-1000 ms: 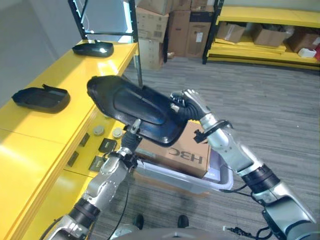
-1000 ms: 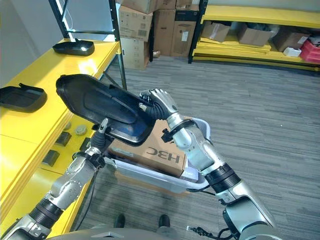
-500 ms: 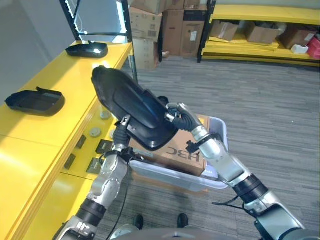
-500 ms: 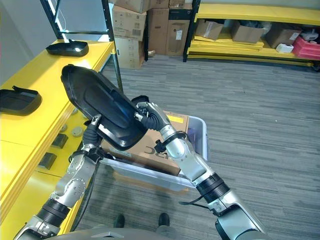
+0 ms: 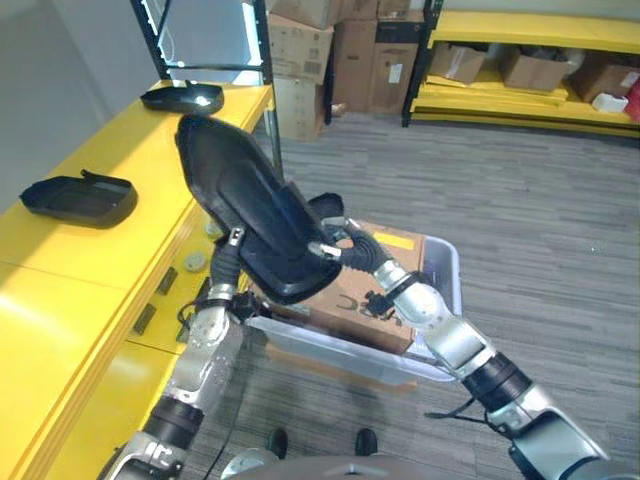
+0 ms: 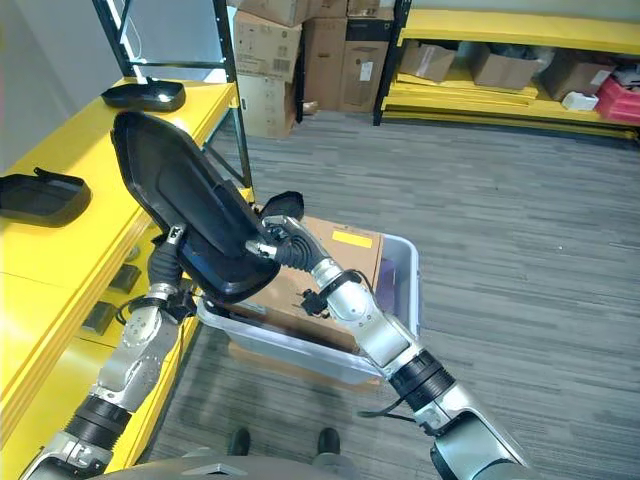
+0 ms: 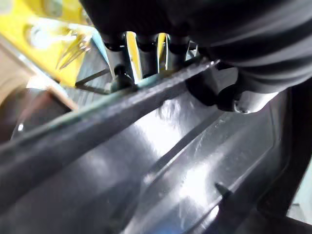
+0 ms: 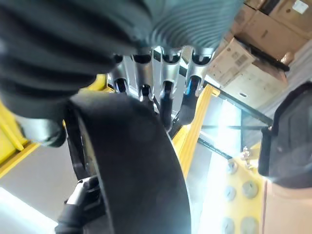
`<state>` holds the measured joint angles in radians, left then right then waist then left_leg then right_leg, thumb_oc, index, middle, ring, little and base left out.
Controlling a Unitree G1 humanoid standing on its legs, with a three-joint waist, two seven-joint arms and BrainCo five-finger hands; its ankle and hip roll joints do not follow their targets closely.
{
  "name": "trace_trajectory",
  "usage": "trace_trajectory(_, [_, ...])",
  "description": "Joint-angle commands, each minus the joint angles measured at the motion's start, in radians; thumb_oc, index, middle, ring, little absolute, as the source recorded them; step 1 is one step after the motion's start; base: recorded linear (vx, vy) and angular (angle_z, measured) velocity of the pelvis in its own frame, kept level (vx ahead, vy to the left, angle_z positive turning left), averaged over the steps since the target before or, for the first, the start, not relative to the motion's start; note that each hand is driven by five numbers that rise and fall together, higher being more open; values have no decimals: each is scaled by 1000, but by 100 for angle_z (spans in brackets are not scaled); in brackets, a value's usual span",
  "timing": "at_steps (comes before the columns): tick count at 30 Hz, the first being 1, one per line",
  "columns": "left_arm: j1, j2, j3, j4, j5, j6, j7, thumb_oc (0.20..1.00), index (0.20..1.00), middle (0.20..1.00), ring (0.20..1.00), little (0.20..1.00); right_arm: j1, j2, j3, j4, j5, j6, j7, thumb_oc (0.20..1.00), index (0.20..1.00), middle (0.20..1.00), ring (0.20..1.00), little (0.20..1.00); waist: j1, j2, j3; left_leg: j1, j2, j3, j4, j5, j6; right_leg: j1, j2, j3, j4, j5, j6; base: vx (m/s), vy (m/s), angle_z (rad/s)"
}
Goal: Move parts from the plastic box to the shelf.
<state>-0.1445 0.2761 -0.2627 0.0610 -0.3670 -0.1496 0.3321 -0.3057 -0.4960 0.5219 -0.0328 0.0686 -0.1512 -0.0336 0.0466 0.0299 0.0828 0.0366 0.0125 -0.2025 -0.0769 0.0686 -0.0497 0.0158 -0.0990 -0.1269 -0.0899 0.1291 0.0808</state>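
A large black plastic part (image 5: 245, 205) is held steeply tilted between the yellow shelf (image 5: 90, 270) and the clear plastic box (image 5: 443, 300), its upper end over the shelf edge. My left hand (image 5: 228, 262) grips its lower edge from below; in the left wrist view the fingers (image 7: 141, 51) curl over the part's rim (image 7: 170, 165). My right hand (image 6: 285, 240) is opening at the part's lower right edge, its fingers (image 8: 165, 78) hooked over the black rim (image 8: 136, 170). A cardboard box (image 5: 365, 300) sits inside the plastic box.
Two more black parts (image 5: 80, 197) (image 5: 183, 97) lie on the shelf top. A black upright post (image 5: 268, 90) stands at the shelf's far corner. Small items (image 5: 195, 262) sit on a lower shelf level. Cardboard cartons (image 5: 340, 50) and yellow racks (image 5: 520, 95) line the back.
Both hands have swung the black part from nearly flat to steeply tilted, with its lower end closer over the plastic box. The right arm has drawn in lower.
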Motion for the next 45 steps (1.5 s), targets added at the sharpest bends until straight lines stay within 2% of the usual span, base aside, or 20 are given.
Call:
trace_trajectory(1, [-116, 83, 42, -33, 467, -51, 124, 200, 200, 200, 200, 200, 58, 60, -30, -123, 98, -146, -6, 1000, 1000, 1000, 1000, 1000, -11, -31, -49, -36, 41, -30, -10, -37, -31, 93, -58, -32, 5, -144, 59, -15, 8, 4])
trace_trajectory(2, [-107, 99, 60, -48, 540, -52, 147, 200, 200, 200, 200, 200, 93, 62, -75, -94, 97, -149, -36, 1000, 1000, 1000, 1000, 1000, -15, -31, -49, -42, 39, -30, -10, -29, -30, 86, -60, -31, 6, -136, 61, 0, 0, 0])
trace_trajectory(6, [-59, 126, 108, -86, 633, -64, 180, 200, 200, 200, 200, 200, 202, 62, -198, -33, 78, -167, -91, 1000, 1000, 1000, 1000, 1000, -21, -35, -50, -38, 40, -20, -10, -34, -28, 84, -60, -24, 8, -136, 64, 6, 1, -3])
trace_trajectory(9, [-30, 117, 133, -120, 579, -90, 161, 200, 200, 200, 200, 200, 254, 39, -252, 5, -47, -158, -151, 1000, 1000, 1000, 1000, 1000, -25, -33, -52, -40, 39, -16, -10, -35, -27, 80, -60, -22, 8, -136, 65, 3, 1, -2])
trace_trajectory(10, [13, 106, 169, -169, 512, -124, 147, 200, 200, 200, 200, 200, 295, 8, -285, 45, -197, -143, -199, 1000, 1000, 1000, 1000, 1000, -30, -32, -55, -39, 38, -15, -10, -38, -26, 79, -62, -23, 8, -134, 67, 0, 0, 0])
trace_trajectory(12, [43, 109, 198, -218, 504, -136, 145, 200, 200, 200, 200, 200, 338, 11, -303, 127, -218, -126, -204, 1000, 1000, 1000, 1000, 1000, -28, -34, -53, -38, 38, -15, -10, -38, -25, 79, -64, -22, 7, -133, 69, 15, 0, -1])
trace_trajectory(17, [98, 96, 251, -316, 400, -190, 108, 200, 200, 200, 200, 200, 420, 81, -286, 450, -166, -88, -166, 1000, 1000, 1000, 1000, 1000, -22, -38, -44, -38, 35, -16, -10, -41, -23, 75, -65, -18, 6, -129, 70, 0, 0, 0])
trace_trajectory(19, [111, 97, 263, -328, 388, -193, 103, 200, 200, 200, 200, 200, 427, 99, -291, 501, -150, -82, -167, 1000, 1000, 1000, 1000, 1000, -20, -37, -43, -36, 34, -17, -10, -42, -23, 77, -65, -18, 5, -130, 70, 22, -14, 0])
trace_trajectory(21, [138, 94, 303, -355, 353, -208, 86, 200, 200, 200, 200, 200, 426, 147, -296, 732, -109, -63, -163, 1000, 1000, 1000, 1000, 1000, -6, -34, -40, -31, 35, -22, -10, -48, -26, 85, -64, -22, 4, -140, 69, 38, -41, -1])
trace_trajectory(24, [142, 91, 316, -372, 329, -216, 72, 200, 200, 200, 200, 200, 408, 165, -291, 827, -87, -58, -146, 1000, 1000, 1000, 1000, 1000, 0, -32, -35, -32, 36, -29, -10, -46, -29, 89, -62, -28, 4, -143, 66, 1, -24, 0])
trace_trajectory(25, [137, 97, 326, -378, 325, -218, 60, 200, 200, 200, 200, 200, 382, 185, -287, 960, -44, -46, -115, 1000, 1000, 1000, 1000, 1000, 13, -28, -32, -32, 38, -40, -9, -43, -32, 95, -58, -35, 6, -147, 62, 4, -88, 6])
trace_trajectory(28, [127, 103, 327, -373, 323, -220, 43, 200, 200, 200, 200, 200, 361, 203, -271, 1056, -13, -34, -72, 1000, 1000, 1000, 1000, 1000, 27, -25, -26, -32, 38, -55, -5, -39, -38, 103, -53, -46, 8, -152, 56, 2, -90, 18])
trace_trajectory(29, [112, 109, 323, -375, 314, -223, 25, 200, 200, 200, 200, 200, 334, 224, -269, 1149, 13, -19, -47, 1000, 1000, 1000, 1000, 1000, 49, -19, -22, -39, 41, -77, -3, -29, -49, 109, -45, -62, 11, -160, 48, -17, -117, 23])
trace_trajectory(34, [95, 101, 309, -370, 294, -226, 15, 200, 200, 200, 200, 200, 282, 248, -282, 1245, 44, -7, -57, 1000, 1000, 1000, 1000, 1000, 91, -2, -1, -79, 57, -161, 8, 14, -86, 117, -5, -119, 16, -184, 16, -30, -168, 47])
trace_trajectory(37, [102, 97, 317, -376, 284, -227, 11, 200, 200, 200, 200, 200, 269, 258, -319, 1279, 95, -4, -66, 1000, 1000, 1000, 1000, 1000, 122, 10, 27, -124, 60, -218, 6, 68, -122, 111, 18, -175, 11, -196, -1, -123, -160, 52])
trace_trajectory(38, [98, 96, 317, -379, 278, -228, 11, 200, 200, 200, 200, 200, 264, 256, -330, 1295, 96, 3, -68, 1000, 1000, 1000, 1000, 1000, 137, 17, 36, -158, 59, -230, -5, 109, -137, 104, 19, -217, 9, -201, -3, -165, -113, 52])
trace_trajectory(39, [96, 93, 315, -385, 272, -229, 5, 200, 200, 200, 200, 200, 258, 256, -331, 1307, 89, 7, -68, 1000, 1000, 1000, 1000, 1000, 140, 21, 40, -185, 55, -226, -7, 123, -138, 96, 16, -248, 15, -205, -2, -120, -61, 79])
trace_trajectory(41, [96, 93, 315, -386, 271, -229, 4, 200, 200, 200, 200, 200, 257, 256, -331, 1308, 89, 7, -68, 1000, 1000, 1000, 1000, 1000, 137, 21, 39, -188, 54, -229, -7, 123, -138, 95, 15, -250, 17, -207, -2, -70, -31, 112])
trace_trajectory(43, [96, 88, 306, -383, 269, -226, -4, 200, 200, 200, 200, 200, 240, 252, -338, 1334, 83, 22, -70, 1000, 1000, 1000, 1000, 1000, 138, 18, 50, -221, 61, -69, 3, 124, -106, 74, 3, -314, 27, -197, 1, -151, -64, 62])
trace_trajectory(45, [101, 90, 299, -392, 255, -223, -30, 200, 200, 200, 200, 200, 252, 252, -400, 1356, 164, 32, -57, 1000, 1000, 1000, 1000, 1000, 132, 8, 45, -213, 76, 92, 40, 85, -75, 71, -15, -371, 21, -192, 6, -92, -76, 78])
